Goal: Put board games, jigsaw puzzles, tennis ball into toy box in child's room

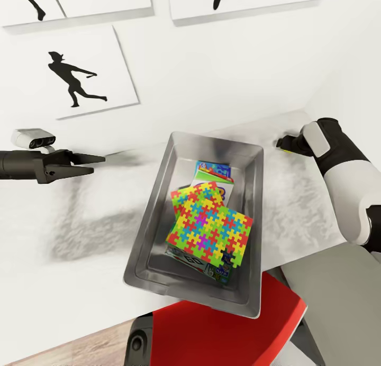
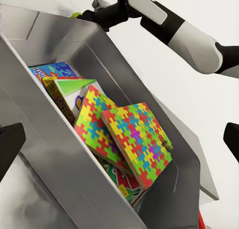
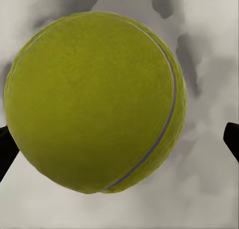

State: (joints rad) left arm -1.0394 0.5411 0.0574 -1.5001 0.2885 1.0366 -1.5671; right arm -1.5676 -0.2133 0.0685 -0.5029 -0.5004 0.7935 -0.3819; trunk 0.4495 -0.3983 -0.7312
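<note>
The light grey toy box (image 1: 159,207) stands on the marbled table (image 1: 74,228). Two bright jigsaw puzzles (image 1: 211,223) lie stacked inside it on top of board games: a blue one (image 1: 214,170), a white and green one (image 1: 209,179), and another (image 1: 211,269) under the puzzles. My left gripper (image 1: 98,163) hovers open and empty to the left of the box, with the box's contents (image 2: 134,134) showing in its wrist view. At the table's far right, my right gripper (image 1: 279,142) is open with the tennis ball (image 3: 94,99) between its fingers; a gap shows beside one fingertip (image 3: 231,139).
Black silhouette pictures (image 1: 79,80) hang on the white wall right behind the table. A red panel (image 1: 227,329) and a grey surface (image 1: 338,297) sit below the table's near edge. Wood floor (image 1: 79,350) shows at the lower left.
</note>
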